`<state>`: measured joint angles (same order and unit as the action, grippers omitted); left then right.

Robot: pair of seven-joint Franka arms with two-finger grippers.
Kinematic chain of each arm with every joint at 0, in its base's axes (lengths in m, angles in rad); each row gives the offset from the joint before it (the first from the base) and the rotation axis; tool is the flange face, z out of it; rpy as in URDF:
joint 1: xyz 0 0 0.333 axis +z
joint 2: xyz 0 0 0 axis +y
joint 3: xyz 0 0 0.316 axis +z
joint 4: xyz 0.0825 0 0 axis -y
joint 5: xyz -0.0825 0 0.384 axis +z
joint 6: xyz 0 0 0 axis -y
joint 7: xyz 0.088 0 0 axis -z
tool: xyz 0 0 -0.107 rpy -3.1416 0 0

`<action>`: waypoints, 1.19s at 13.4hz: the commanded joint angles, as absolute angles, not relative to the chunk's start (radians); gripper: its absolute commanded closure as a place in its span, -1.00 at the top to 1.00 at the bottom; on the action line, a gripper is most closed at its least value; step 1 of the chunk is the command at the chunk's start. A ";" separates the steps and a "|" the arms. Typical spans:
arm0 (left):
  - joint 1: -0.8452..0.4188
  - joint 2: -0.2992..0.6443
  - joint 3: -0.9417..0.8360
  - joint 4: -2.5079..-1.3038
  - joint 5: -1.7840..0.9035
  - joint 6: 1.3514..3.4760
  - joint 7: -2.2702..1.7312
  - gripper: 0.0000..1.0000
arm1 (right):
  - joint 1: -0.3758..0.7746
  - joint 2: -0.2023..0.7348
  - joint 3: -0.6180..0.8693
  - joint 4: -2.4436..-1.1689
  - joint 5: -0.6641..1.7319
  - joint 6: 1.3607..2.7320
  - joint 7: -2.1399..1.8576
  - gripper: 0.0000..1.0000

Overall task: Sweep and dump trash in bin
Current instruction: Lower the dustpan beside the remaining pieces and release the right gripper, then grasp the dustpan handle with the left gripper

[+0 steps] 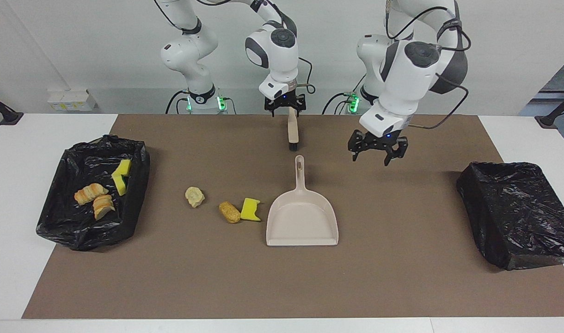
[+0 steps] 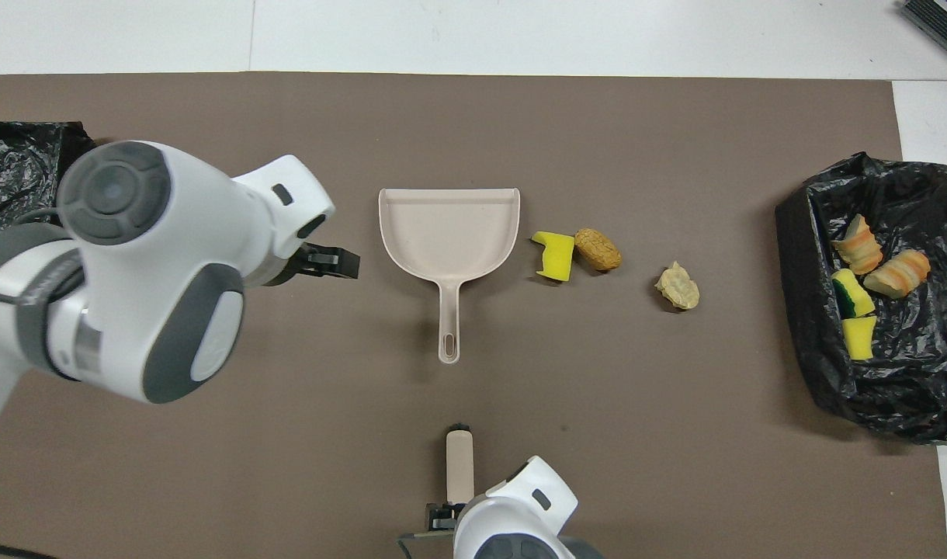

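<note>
Facing view: three trash scraps just beside dustpan.

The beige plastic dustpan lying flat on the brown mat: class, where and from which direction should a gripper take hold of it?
Grip the beige plastic dustpan by its slim straight handle, which points toward the robots; descend from above, fingers across its width. The open left gripper hovers nearby.

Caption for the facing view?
Left gripper hangs open near the dustpan; three scraps remain on the mat.
</note>
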<state>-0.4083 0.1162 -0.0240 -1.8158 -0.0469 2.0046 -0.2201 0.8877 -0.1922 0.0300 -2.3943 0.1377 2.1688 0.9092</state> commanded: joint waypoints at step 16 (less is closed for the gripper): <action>-0.647 0.331 -0.008 -1.899 -0.054 2.349 -0.442 0.48 | 1.091 -0.161 0.028 -2.517 0.150 2.326 1.097 -1.00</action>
<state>-0.6436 0.3418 -0.0162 -1.8923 -0.0470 2.3552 -0.4340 1.0950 -0.1828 0.0303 -2.5378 0.1379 2.3071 1.0932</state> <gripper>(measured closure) 0.088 0.731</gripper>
